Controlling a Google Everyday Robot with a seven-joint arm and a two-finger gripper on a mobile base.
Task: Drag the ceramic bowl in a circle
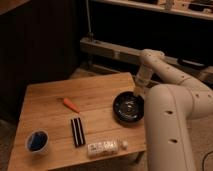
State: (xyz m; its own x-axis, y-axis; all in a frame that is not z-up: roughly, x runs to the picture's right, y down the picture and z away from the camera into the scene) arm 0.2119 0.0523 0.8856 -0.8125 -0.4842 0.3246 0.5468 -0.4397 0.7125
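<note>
- Reading the single camera view: the bowl sits upright on the right side of the table, about midway front to back, with its right rim close to the table's right edge.
- The gripper points down at the bowl's far-right rim and looks to be in contact with it.
- The arm loops in from the right. Its big near link covers the table's right front corner and hides a sliver of the bowl's right rim.
- Why the rim: my guess is that a hold there lets the arm slide the bowl flat across the wood without lifting it. The bowl is wide and shallow, so there is nothing else on it to grab.
- Why this spot: the bowl is at the right-hand extreme of the free area, which fits a point on a circular path. That's a judgement, not something visible.
- Gripper state: closed, but cannot tell whether it's clamped on the rim. The tip merges with the dark bowl.
- Clearances on the left:
  - The orange piece is well apart from the bowl.
  - The black strips lie front-centre, also apart from it.
  - The white bottle lies on its side near the front edge, just in front of and left of the bowl, so it's the nearest obstacle.
  - The blue cup stands at the front-left corner, far from the bowl.
- Risks as I see them: the bowl going off the right edge, and clipping the bottle if the arc swings forward.
</note>
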